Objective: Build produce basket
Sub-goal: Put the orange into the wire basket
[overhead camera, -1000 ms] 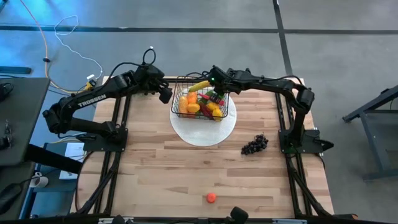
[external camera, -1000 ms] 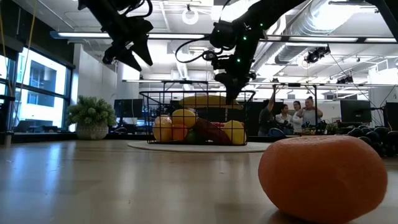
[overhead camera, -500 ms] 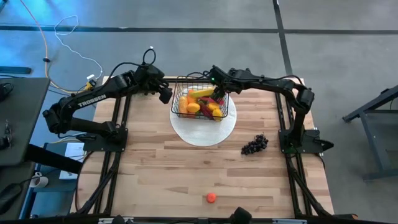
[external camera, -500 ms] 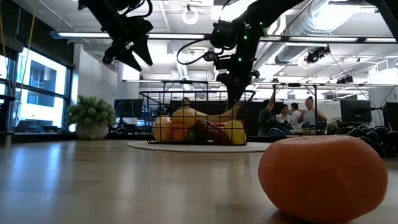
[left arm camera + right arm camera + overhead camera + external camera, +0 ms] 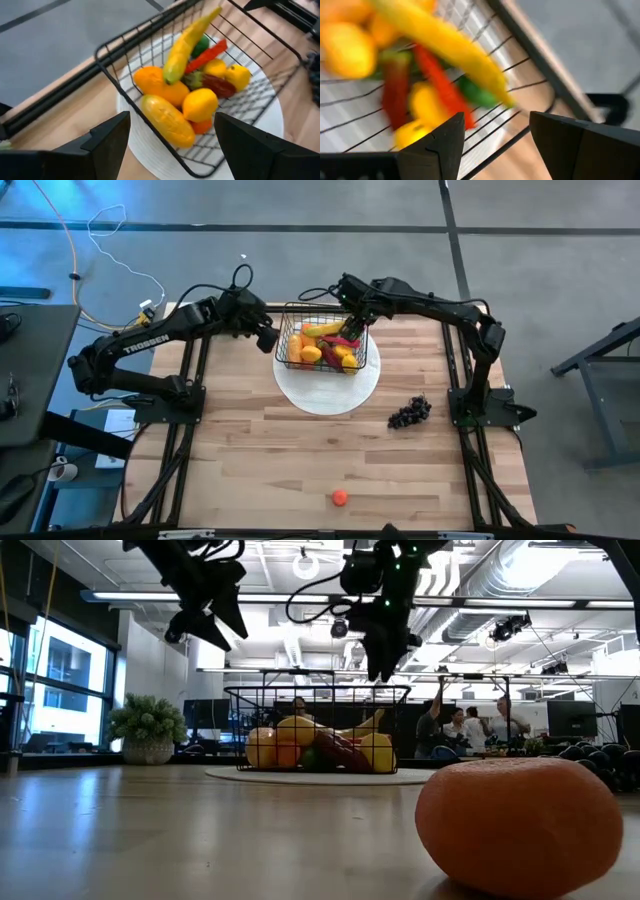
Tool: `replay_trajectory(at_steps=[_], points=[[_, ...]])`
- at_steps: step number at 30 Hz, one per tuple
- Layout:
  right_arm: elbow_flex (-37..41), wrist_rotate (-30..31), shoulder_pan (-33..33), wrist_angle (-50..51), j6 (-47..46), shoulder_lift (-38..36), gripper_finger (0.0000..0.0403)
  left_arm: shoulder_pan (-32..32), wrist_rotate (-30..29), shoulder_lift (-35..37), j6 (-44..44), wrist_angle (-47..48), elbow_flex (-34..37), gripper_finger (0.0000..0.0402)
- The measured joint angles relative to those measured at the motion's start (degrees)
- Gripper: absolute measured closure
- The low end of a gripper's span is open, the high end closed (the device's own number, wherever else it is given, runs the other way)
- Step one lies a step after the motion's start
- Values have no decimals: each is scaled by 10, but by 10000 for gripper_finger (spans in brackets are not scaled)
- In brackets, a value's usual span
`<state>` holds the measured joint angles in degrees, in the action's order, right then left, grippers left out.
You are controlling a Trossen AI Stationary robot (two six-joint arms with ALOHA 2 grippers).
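Right claw (image 5: 352, 305) now spread & empty, lifted off the basket (image 5: 318, 338) at worktop's far edge; banana (image 5: 325, 329) dropped in, prob. resting atop pile. Grapes (image 5: 409, 412), orange (image 5: 340, 498) left. Left claw (image 5: 268, 332) spread, idle.

A round white plate (image 5: 327, 393) lay on the wooden worktop (image 5: 250, 460), a potted plant (image 5: 147, 727) and several people (image 5: 478, 727) stood beyond.
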<state>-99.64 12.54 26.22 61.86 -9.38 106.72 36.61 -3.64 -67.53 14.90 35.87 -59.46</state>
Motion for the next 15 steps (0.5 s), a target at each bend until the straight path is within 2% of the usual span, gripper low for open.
replay_trajectory(at_steps=[4,7,10,15], points=[[-33,-92,-2,54,-31,-1,199,-24,0,9,14,24,0,122],[-52,-137,-14,89,-47,-1,199,-44,0,22,15,40,0,122],[-66,-161,-37,105,-64,-1,199,-67,0,34,21,54,0,122],[-72,-165,-83,123,-89,-1,199,-113,9,58,32,64,0,122]])
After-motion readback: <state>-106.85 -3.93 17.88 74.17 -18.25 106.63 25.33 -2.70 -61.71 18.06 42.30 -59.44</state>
